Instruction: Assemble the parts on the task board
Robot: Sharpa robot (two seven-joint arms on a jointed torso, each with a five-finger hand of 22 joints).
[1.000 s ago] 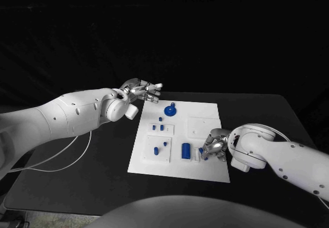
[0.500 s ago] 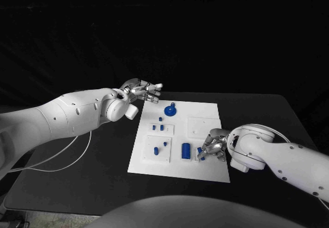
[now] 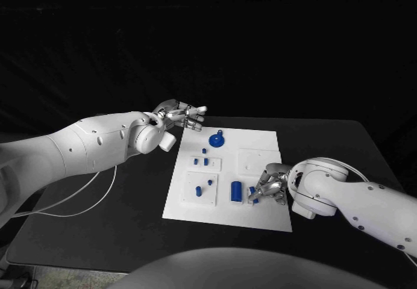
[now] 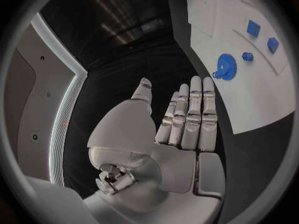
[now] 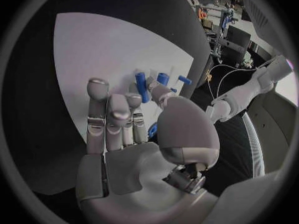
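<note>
The white task board lies mid-table. On it are a blue gear, two small blue parts on a raised plate, a blue cylinder and a small blue part near the board's near right side. My right hand bends down onto the board right beside that small part. In the right wrist view, the right hand has its thumb reaching toward several blue pegs, and a bit of blue shows between thumb and fingers. My left hand hovers open beyond the board's far left corner, holding nothing.
In the left wrist view the left hand has straight fingers over black table, with the gear and the board off to one side. A white cable trails on the table under the left arm.
The right hand has shifted slightly on the board, and the small blue part by its fingers shows more plainly. The left arm has not moved.
</note>
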